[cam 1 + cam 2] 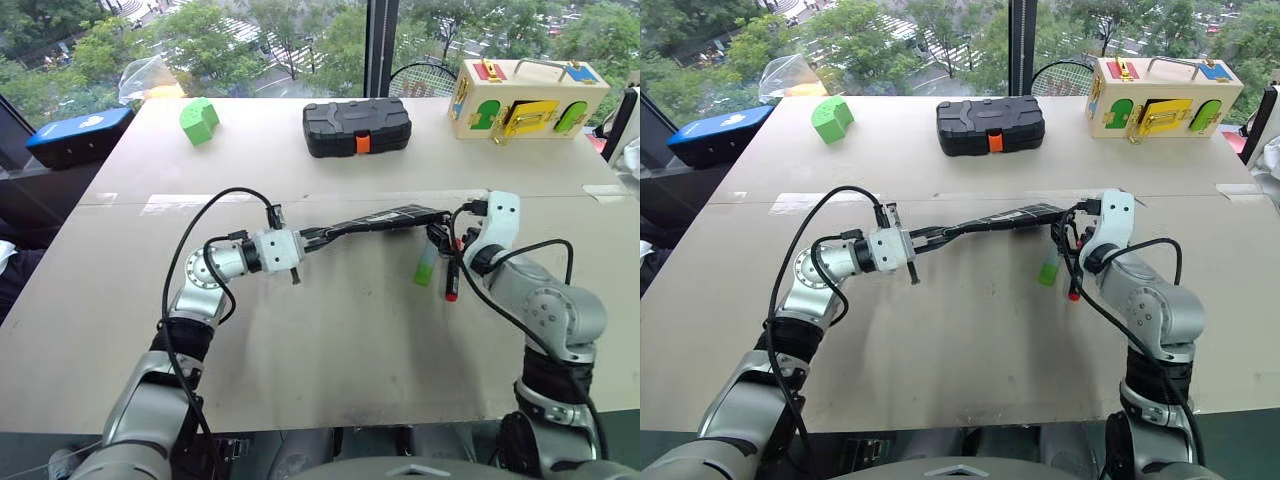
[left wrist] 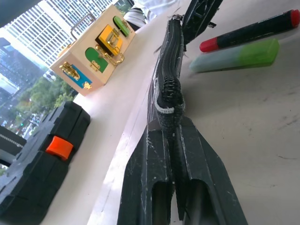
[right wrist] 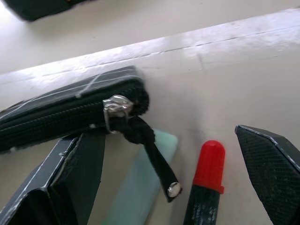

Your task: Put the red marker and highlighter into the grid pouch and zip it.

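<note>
My left gripper [image 1: 318, 238] is shut on one end of the grid pouch [image 1: 380, 218] and holds it edge-up just above the table; the pinched end shows in the left wrist view [image 2: 169, 79]. At the pouch's other end my right gripper [image 1: 440, 240] stands open, one finger on each side of the zipper pull [image 3: 117, 107] and its black strap. The light green highlighter [image 1: 427, 266] and the red marker [image 1: 453, 280] lie side by side on the table right under that gripper. The marker's red cap [image 3: 209, 166] sits between the open fingers.
At the back of the table [image 1: 330, 340] stand a black hard case with an orange latch [image 1: 357, 127], a green block [image 1: 199, 120] and a wooden latch box [image 1: 522, 97]. A blue object [image 1: 80, 135] lies off the far left corner.
</note>
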Robot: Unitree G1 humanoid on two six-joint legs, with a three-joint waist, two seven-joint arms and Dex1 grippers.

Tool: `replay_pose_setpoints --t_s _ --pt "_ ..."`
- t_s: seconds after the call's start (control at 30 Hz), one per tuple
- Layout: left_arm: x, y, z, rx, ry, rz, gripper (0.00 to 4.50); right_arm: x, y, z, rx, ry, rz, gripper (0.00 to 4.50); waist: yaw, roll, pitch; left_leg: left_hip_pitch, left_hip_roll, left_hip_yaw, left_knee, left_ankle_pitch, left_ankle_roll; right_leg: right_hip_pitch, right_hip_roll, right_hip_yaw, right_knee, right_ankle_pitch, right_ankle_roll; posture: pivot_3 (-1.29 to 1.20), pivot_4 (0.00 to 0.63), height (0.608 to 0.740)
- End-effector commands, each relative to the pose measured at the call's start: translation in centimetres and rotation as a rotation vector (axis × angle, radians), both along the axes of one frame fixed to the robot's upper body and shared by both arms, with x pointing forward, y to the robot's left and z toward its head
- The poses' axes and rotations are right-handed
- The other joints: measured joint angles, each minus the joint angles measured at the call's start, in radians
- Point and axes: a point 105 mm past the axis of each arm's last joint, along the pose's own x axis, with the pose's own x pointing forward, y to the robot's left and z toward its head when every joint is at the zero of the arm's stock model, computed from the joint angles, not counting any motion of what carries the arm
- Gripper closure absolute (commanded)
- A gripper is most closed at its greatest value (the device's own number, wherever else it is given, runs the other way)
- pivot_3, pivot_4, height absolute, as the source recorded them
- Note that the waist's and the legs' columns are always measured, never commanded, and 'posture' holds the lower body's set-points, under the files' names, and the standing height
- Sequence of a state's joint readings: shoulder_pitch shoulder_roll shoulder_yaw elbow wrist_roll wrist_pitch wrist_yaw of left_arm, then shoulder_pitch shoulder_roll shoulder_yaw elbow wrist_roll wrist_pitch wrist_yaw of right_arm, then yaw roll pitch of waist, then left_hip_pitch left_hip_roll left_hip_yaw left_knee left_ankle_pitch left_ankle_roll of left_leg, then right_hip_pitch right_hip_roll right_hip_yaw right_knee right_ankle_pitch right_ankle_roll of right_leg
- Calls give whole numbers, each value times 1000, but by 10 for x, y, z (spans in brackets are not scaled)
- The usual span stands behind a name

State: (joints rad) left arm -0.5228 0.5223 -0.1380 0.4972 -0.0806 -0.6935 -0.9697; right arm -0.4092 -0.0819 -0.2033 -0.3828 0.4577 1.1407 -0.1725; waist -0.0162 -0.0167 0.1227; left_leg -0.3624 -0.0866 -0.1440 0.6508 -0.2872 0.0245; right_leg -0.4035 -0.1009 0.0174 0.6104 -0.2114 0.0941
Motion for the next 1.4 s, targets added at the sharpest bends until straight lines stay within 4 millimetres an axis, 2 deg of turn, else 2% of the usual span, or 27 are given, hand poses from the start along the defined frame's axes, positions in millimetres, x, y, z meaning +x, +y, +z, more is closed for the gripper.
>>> replay_pose_setpoints --t_s 0.03,0.2,0.37,0.53,0.77,0.97,1.33,1.4 --pt "-2 -4 12 -29 -41 -6 4492 5 3 19 -14 -99 -89 0 -1 0 0 0 0 0 0 0 0 0 0 0 0 0 0 0 150 740" --pt "-3 -6 12 -28 -34 -2 4492 10 4 22 -8 -124 -151 0 0 0 0 0 0 0 0 0 0 0 0 0 0 0 0 0 150 740" --pt "-1 -6 11 -26 -23 15 4492 12 -7 25 -34 -144 -239 0 -1 1 0 0 0 0 0 0 0 0 0 0 0 0 0 0 150 740" --pt "-1 -6 11 -24 -18 19 4492 10 -12 28 -84 -164 -244 0 -2 1 0 0 0 0 -1 0 0 0 0 0 0 0 0 0 150 740" --pt "-2 -8 10 -20 -11 13 4492 8 19 31 -137 -209 10 0 -5 1 0 0 0 0 -1 0 0 0 1 0 0 0 0 0 150 740" --pt "-4 -10 11 -17 -10 4 4492 12 17 26 -216 -208 62 0 -1 0 0 0 0 0 -1 0 0 0 1 0 0 0 0 0 150 740" --pt "-5 -9 10 -10 -13 10 4492 12 15 34 -239 -223 119 0 0 1 0 0 0 0 -1 0 0 0 0 0 0 0 0 0 150 740" --pt "-5 -9 10 -10 -14 10 4500 11 13 35 -239 -222 122 502 0 1 0 0 0 0 -1 0 0 0 0 0 -1 0 0 0 150 740"
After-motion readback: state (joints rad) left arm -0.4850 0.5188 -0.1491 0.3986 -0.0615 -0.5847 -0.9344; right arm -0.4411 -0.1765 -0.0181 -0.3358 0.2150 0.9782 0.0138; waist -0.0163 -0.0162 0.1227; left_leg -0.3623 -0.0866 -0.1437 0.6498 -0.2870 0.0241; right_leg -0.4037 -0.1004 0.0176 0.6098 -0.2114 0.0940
